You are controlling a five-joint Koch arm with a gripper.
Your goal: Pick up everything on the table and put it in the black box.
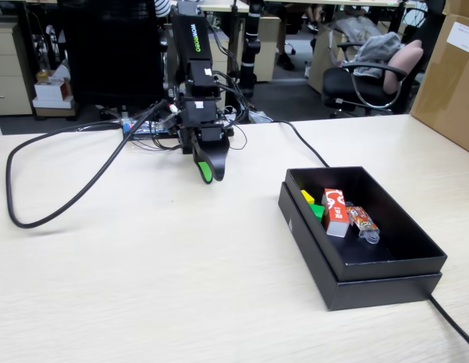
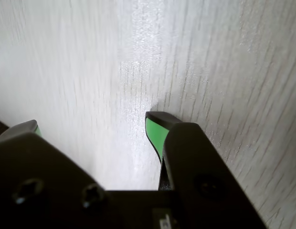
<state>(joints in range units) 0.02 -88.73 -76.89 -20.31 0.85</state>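
Note:
In the fixed view the black box (image 1: pixel 386 290) rests on the table (image 1: pixel 144 287) at the right. Inside it lie a yellow cube (image 1: pixel 307 197), a green cube (image 1: pixel 317 210) and a red carton (image 1: pixel 335 212) with white print, close together against the left wall. My gripper (image 1: pixel 208 171) hangs near the arm's base, well left of the box, pointing down just above the wood. The wrist view shows the gripper (image 2: pixel 93 123) open, its green-padded fingertips (image 2: pixel 155 130) wide apart with only bare tabletop (image 2: pixel 224 71) between them.
A small orange packet (image 1: pixel 361 221) also lies in the box. A black cable (image 1: pixel 38 219) loops over the table's left side and another cable (image 1: pixel 454 321) runs off past the box's right corner. A brown cardboard carton (image 1: pixel 450 68) stands at the far right.

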